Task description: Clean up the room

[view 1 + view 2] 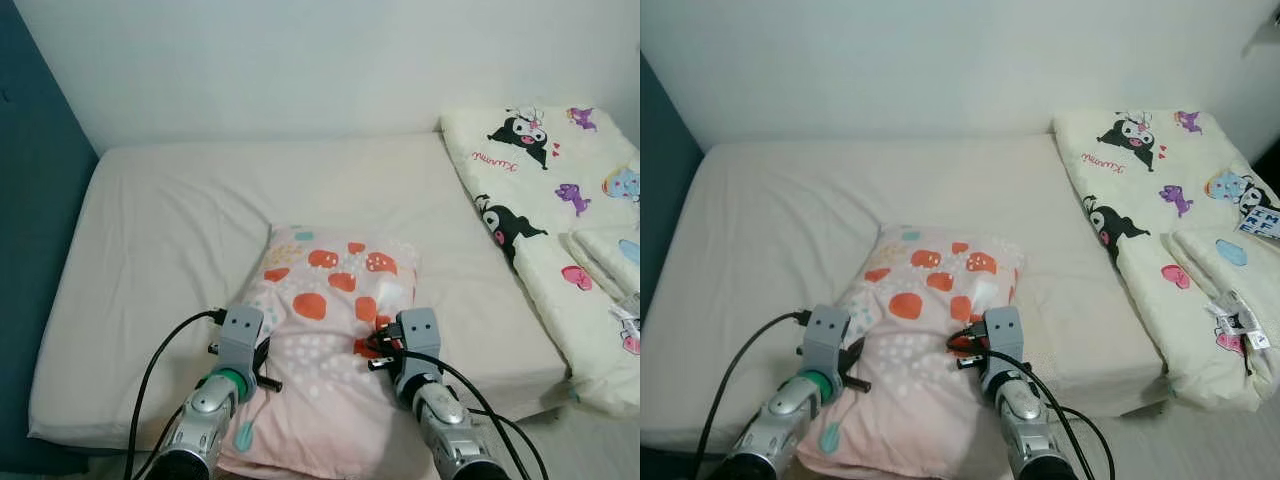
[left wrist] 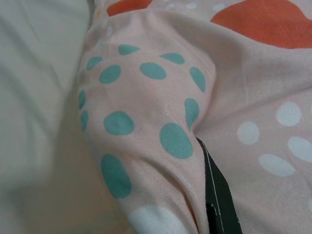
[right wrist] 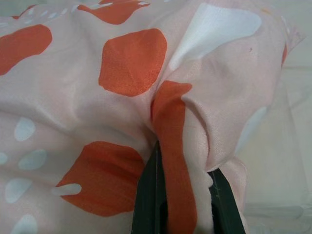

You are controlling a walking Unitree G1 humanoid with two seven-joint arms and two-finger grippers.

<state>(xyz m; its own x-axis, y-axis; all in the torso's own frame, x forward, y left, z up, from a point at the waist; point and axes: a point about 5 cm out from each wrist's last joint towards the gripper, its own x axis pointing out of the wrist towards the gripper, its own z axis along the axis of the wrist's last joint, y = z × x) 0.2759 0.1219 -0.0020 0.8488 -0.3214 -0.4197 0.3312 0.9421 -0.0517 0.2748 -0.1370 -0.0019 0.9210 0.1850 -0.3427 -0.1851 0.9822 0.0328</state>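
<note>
A pink pillow [image 1: 330, 330] with orange, teal and white spots lies on the near half of the bed [image 1: 170, 230], its lower end hanging past the front edge. My left gripper [image 1: 252, 352] pinches the pillow's left side. In the left wrist view a fold of teal-dotted fabric [image 2: 146, 122] bunches over one black finger [image 2: 218, 195]. My right gripper [image 1: 383, 347] is shut on the pillow's right edge. The right wrist view shows a ridge of orange-spotted cloth [image 3: 173, 146] squeezed between both black fingers [image 3: 148, 200].
A folded cream quilt [image 1: 560, 190] printed with cartoon figures covers the bed's right side. A dark blue panel [image 1: 30, 220] runs along the left, and a white wall [image 1: 300, 60] stands behind. The mattress beyond the pillow is bare sheet.
</note>
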